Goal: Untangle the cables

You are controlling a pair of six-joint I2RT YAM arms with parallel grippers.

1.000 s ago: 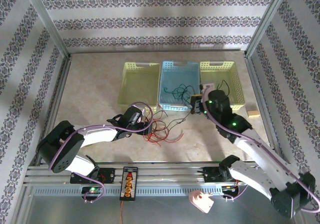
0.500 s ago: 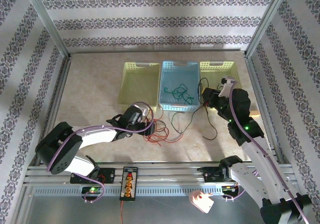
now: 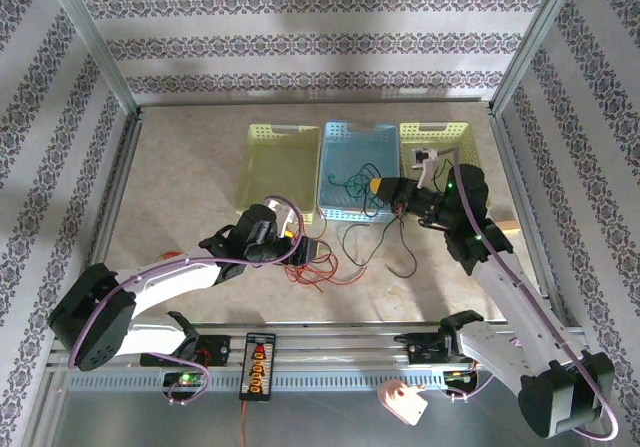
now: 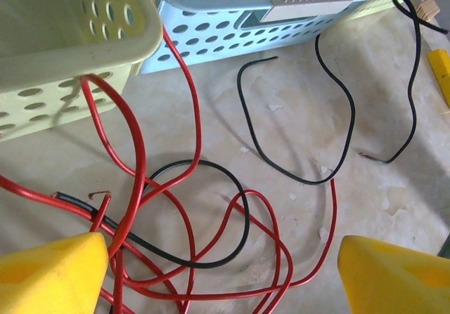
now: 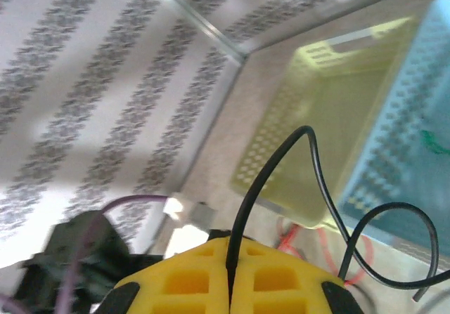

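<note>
From the top camera, a pale, mottled beige table (image 3: 190, 197) is seen. It is enclosed by walls (image 3: 300, 47) papered in grey floral stripes and framed by aluminium posts (image 3: 100, 57). Three perforated baskets are set in a row at the far side: a left yellow-green basket (image 3: 283, 130), a blue basket (image 3: 358, 127) and a right yellow-green basket (image 3: 435, 127). The green cable (image 3: 350, 179) is coiled inside the blue basket. The red cable (image 3: 318, 275) is heaped on the table in front of the left yellow-green basket, at the left gripper (image 3: 298, 250). The black cable (image 3: 412, 259) is hung from the right gripper (image 3: 383, 189), which is held over the right side of the blue basket. From there the cable trails in loops onto the table. A black power strip (image 3: 258, 364) is fixed on the near rail.

At the left wrist, the left gripper (image 4: 225, 279) is seen with its yellow fingertips (image 4: 53, 272) spread wide above the scuffed, flecked table (image 4: 394, 201). The red cable (image 4: 140, 152) is looped between them, crossed by the black cable (image 4: 238, 100). The walls of the blue basket (image 4: 232, 26) and the left yellow-green basket (image 4: 63, 40) are seen just beyond.

At the right wrist, the right gripper (image 5: 229, 258) is pressed together, pinching the black cable (image 5: 247, 201), which arcs upward. Behind it, the left yellow-green basket (image 5: 330, 96), the blue basket (image 5: 415, 110), the striped walls (image 5: 77, 68) and an aluminium post (image 5: 197, 22) are blurred.
</note>
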